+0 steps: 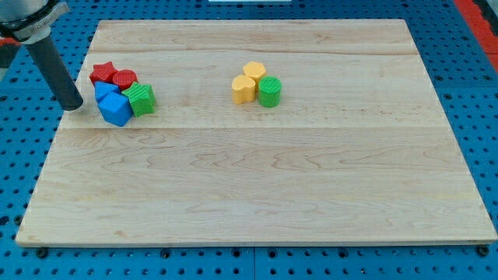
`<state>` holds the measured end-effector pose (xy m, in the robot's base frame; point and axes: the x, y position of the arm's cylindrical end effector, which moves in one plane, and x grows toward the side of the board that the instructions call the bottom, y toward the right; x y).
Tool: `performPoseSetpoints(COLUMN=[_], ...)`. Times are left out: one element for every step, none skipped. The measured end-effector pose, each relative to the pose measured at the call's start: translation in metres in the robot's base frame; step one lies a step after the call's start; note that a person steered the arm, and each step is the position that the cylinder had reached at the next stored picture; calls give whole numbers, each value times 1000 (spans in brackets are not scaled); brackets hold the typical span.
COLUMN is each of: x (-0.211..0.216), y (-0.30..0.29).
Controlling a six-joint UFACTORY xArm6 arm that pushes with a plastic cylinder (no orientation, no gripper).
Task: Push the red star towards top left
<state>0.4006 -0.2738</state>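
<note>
The red star point(102, 74) lies near the board's left edge, at the top left of a tight cluster. A red round block point(124, 78) touches it on the right. Below them sit a blue block point(105, 91), a larger blue block point(116, 110) and a green star point(142, 99). My tip point(73, 106) is at the board's left edge, left of the blue blocks and below left of the red star, a small gap away from the cluster.
A second group sits midway across the board, near the top: two yellow blocks point(254, 71) point(243, 89) and a green cylinder point(269, 92). The wooden board point(257, 179) lies on a blue perforated table.
</note>
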Motion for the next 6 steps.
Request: performPoseSetpoints(x=[-3, -19, -29, -63, -96, -96], y=[0, -15, -15, 16, 49, 15])
